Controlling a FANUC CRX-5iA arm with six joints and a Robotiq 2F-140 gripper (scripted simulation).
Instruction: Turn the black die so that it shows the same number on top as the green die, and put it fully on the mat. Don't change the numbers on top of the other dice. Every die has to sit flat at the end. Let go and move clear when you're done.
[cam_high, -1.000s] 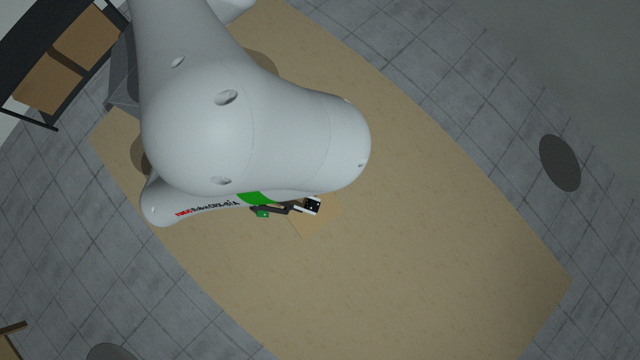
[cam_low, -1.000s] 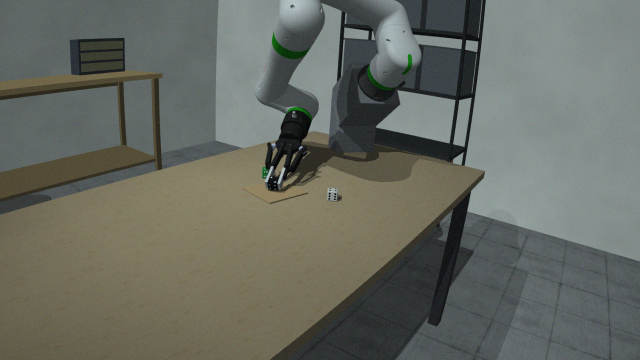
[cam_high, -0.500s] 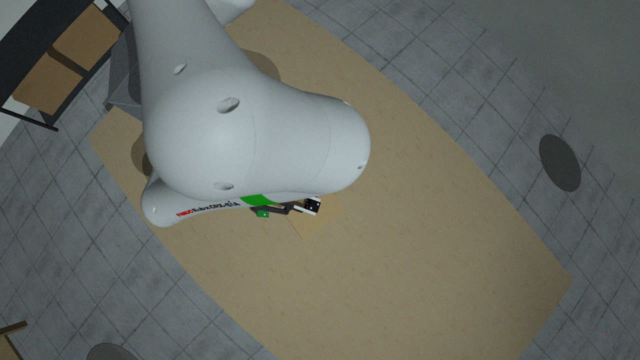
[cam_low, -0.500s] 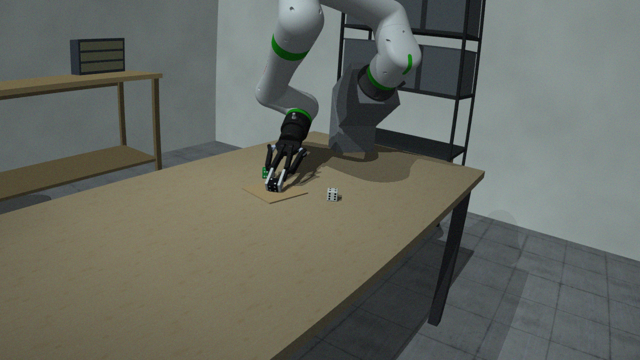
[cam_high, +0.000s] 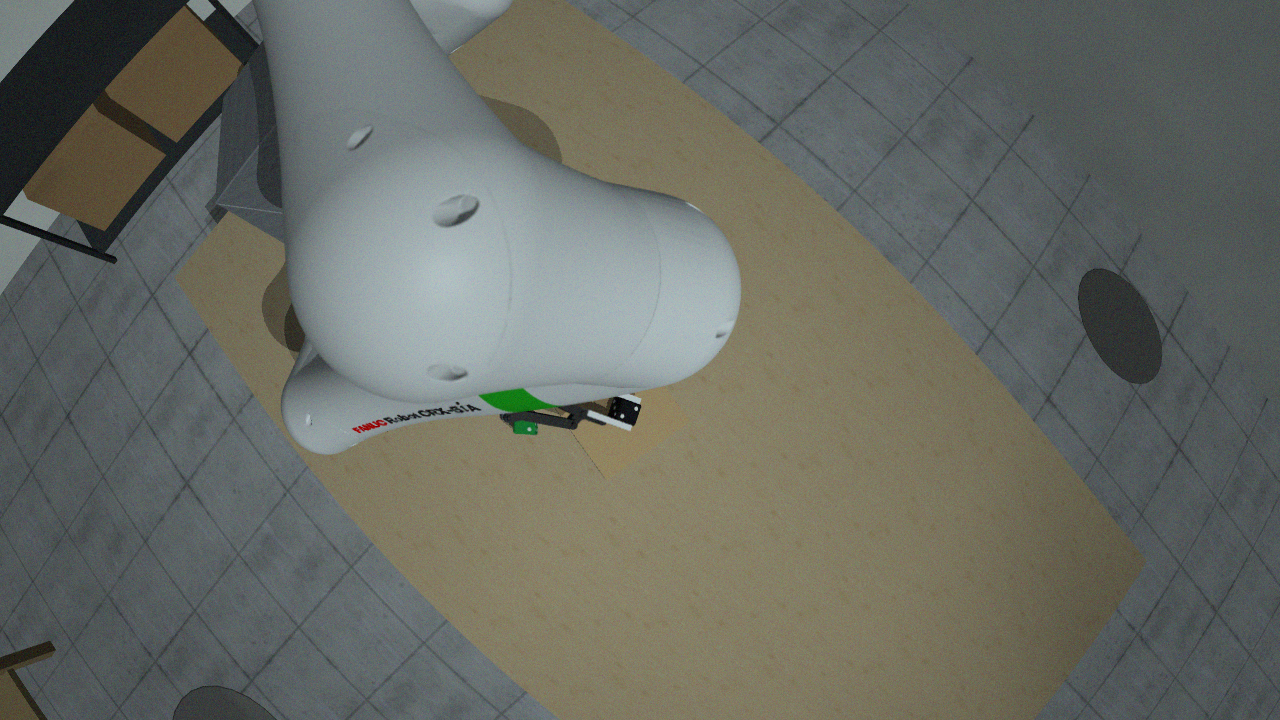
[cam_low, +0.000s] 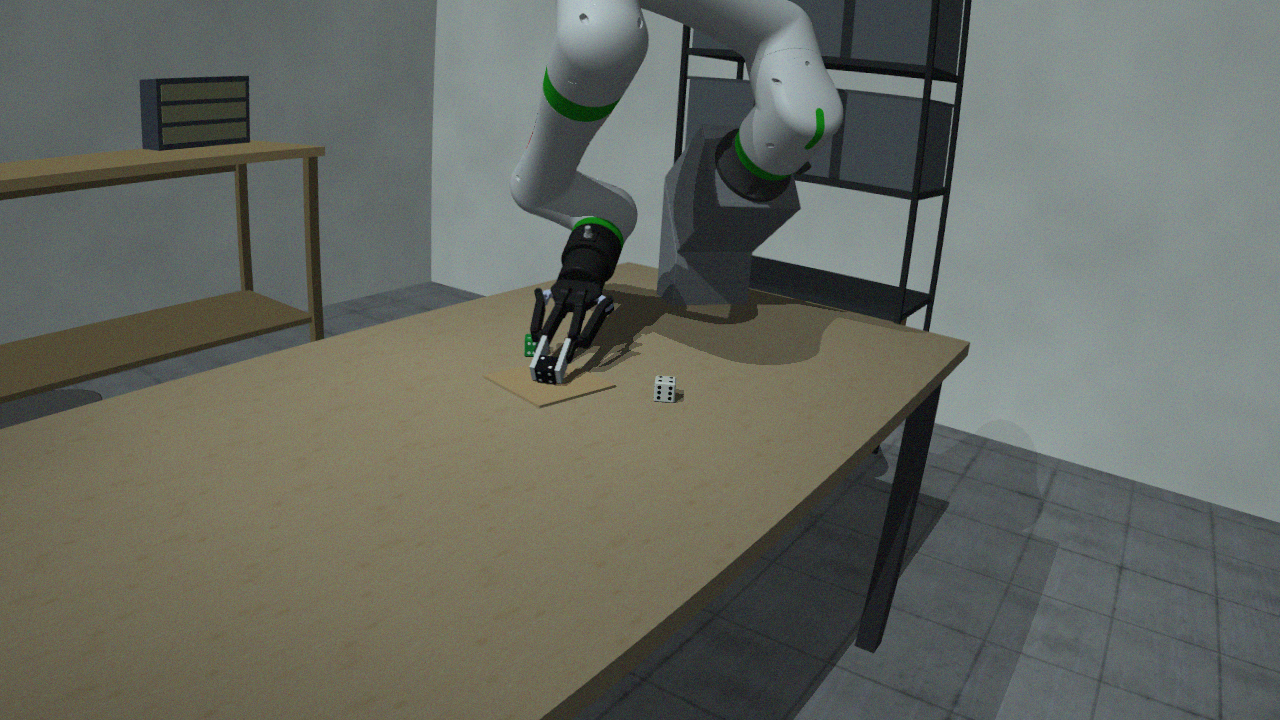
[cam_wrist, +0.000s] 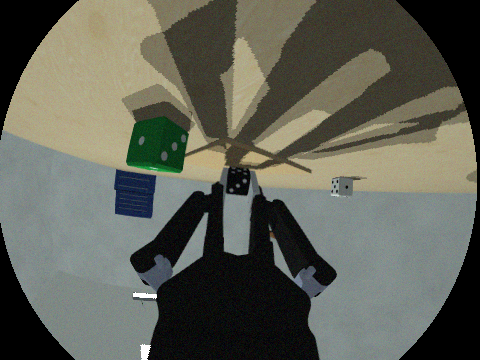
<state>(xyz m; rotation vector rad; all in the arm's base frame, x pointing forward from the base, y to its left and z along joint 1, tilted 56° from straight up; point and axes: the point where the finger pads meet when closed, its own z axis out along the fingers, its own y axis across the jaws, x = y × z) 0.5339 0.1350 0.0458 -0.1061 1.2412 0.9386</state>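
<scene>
Black die (cam_low: 542, 368) clamped betw. claw (cam_low: 546, 368) fingers, low over mat (cam_low: 572, 391); green die (cam_low: 529, 343) just behind, white die (cam_low: 664, 388) to right.

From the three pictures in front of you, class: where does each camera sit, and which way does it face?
Top: overhead, looking down; the arm hides most, gripper peeks out over the mat.
Exterior: beside the table, facing the whole arm.
Wrist: on the gripper, looking along its fingers.
All three share the black die and green die.
</scene>
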